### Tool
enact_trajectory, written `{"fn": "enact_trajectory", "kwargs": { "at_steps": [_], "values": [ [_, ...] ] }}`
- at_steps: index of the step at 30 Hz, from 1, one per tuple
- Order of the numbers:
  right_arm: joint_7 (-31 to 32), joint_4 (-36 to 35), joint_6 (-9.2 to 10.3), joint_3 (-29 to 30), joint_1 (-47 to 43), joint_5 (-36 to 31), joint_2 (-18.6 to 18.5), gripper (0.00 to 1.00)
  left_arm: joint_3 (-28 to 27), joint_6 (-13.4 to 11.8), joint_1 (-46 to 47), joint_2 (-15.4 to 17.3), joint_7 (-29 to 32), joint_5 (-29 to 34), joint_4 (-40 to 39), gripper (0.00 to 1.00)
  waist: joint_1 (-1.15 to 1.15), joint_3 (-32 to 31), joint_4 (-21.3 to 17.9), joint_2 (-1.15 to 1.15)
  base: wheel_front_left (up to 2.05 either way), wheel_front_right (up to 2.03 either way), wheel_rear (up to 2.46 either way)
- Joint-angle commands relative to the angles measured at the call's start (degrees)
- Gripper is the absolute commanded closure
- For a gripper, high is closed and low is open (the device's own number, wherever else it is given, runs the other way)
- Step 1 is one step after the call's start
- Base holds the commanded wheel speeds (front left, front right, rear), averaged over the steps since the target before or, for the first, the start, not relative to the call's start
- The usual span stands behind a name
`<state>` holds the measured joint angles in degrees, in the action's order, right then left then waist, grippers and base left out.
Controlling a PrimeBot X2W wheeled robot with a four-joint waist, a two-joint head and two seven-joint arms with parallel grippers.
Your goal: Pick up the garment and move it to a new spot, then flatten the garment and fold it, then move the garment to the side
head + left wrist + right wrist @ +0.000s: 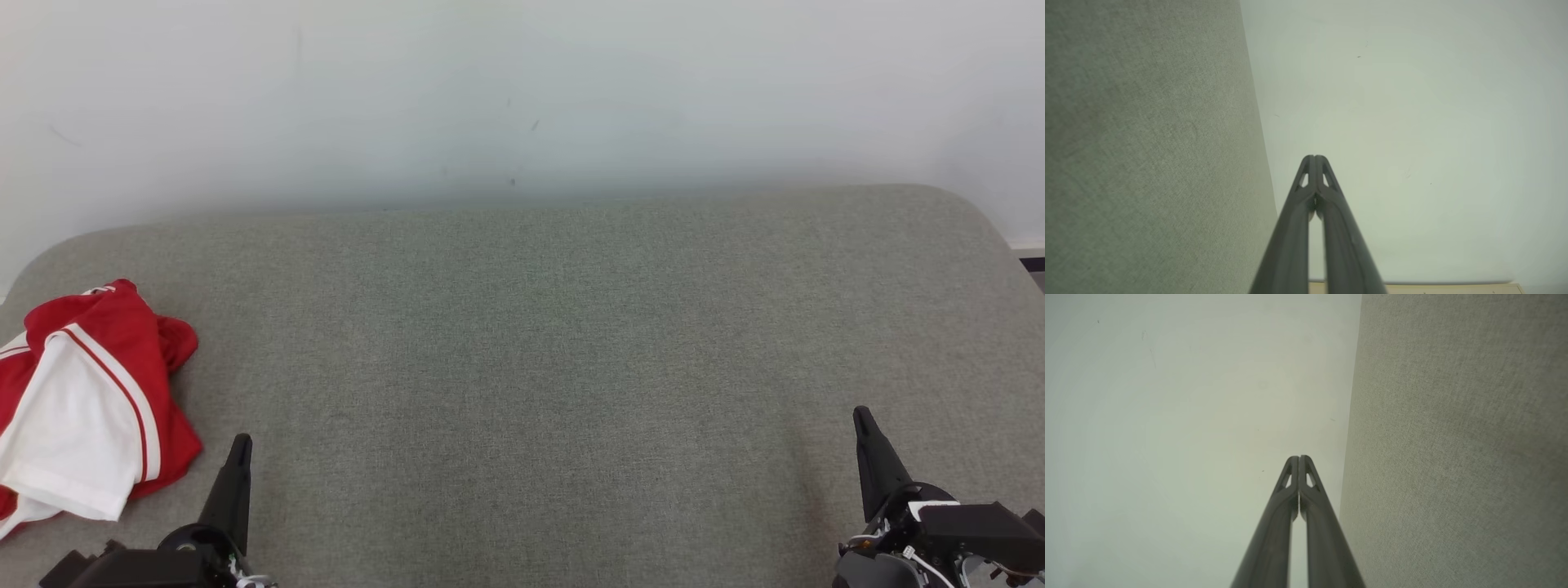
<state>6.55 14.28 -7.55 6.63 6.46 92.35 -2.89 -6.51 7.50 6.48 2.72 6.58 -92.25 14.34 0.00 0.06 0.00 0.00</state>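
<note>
Left gripper (pixel 240 447) and right gripper (pixel 862 418) sit pinched together, empty; I'd part the left and grab the lower-left garment (pixel 90 392) by a bunched fold.

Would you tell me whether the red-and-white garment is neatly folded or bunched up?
Bunched up: the red and white fabric garment lies rumpled on the grey woven surface, layers overlapping unevenly.

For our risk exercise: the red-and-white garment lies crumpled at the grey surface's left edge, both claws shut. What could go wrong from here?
The garment lies bunched at the edge of the surface; a pull might drag it off. The left claw is shut; unopened, it may only push the cloth.
</note>
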Motion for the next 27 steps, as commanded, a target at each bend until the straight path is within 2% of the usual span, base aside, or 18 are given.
{"fn": "enact_trajectory", "kwargs": {
  "at_steps": [1,27],
  "values": [
    [0.1,-0.1,0.13,0.0,0.2,0.0,0.0,1.00,-0.1,0.0,0.2,0.3,0.2,-0.2,-0.2,1.00,0.00,0.0,0.0,0.00,0.00,0.00,0.00],
    [0.1,-0.1,0.13,0.0,0.2,0.0,0.0,1.00,-0.1,0.0,0.2,0.3,0.2,-0.2,-0.2,1.00,0.00,0.0,0.0,0.00,0.00,0.00,0.00]
  ]
}}
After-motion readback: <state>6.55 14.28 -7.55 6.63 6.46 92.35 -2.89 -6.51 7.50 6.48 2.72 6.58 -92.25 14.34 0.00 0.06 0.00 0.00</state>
